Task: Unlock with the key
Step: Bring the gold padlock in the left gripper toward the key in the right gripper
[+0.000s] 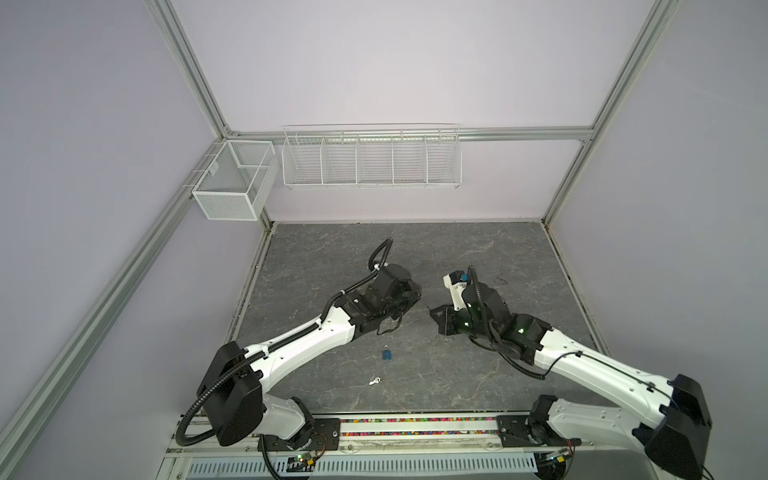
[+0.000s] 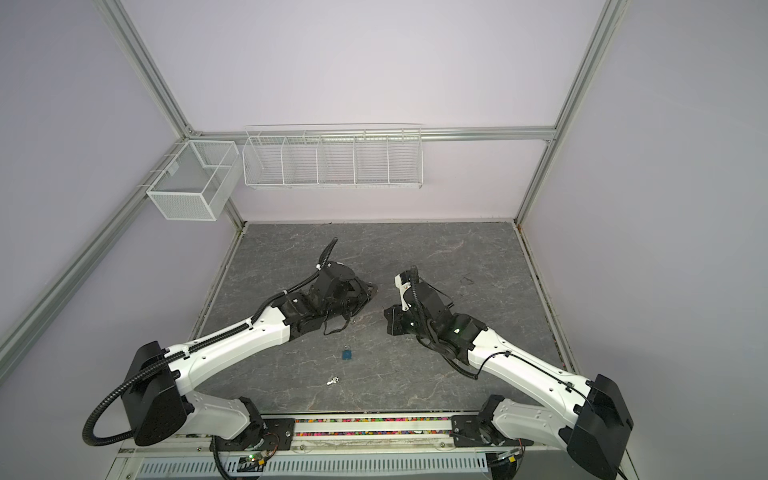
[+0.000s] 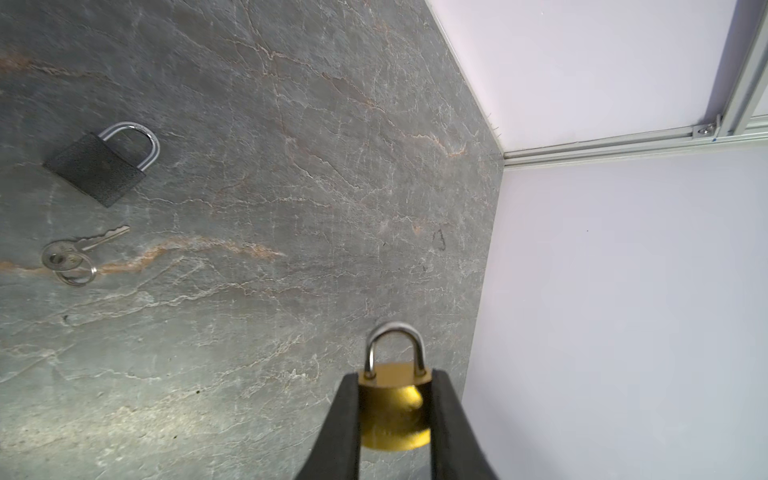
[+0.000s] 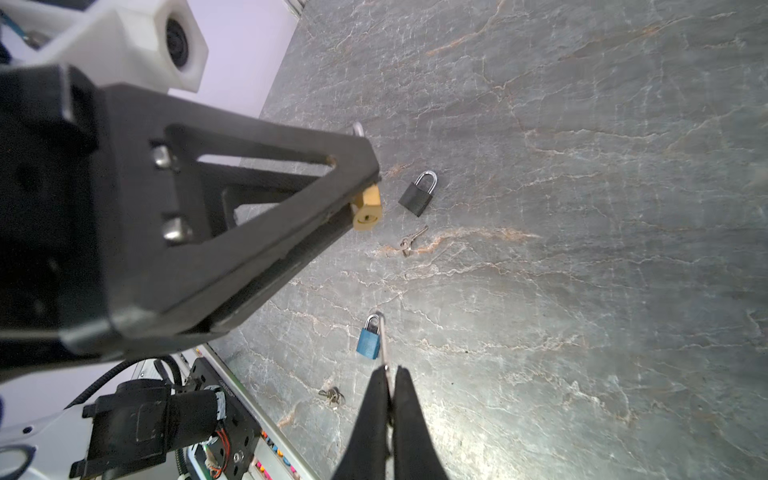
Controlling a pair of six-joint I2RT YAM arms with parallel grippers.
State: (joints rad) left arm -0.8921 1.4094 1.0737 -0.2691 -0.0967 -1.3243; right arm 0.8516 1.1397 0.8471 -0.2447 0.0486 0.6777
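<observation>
Wire rack (image 1: 371,166); brass padlock (image 3: 392,399) in left claw (image 3: 395,376)

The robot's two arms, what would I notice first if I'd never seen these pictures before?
First you'd spot the shiny gold padlock pinched in the left gripper, with its silver loop sticking out past the tips. Then you'd see the right gripper shut on a thin silver key. A black padlock and a blue padlock lie flat on the grey table.
</observation>
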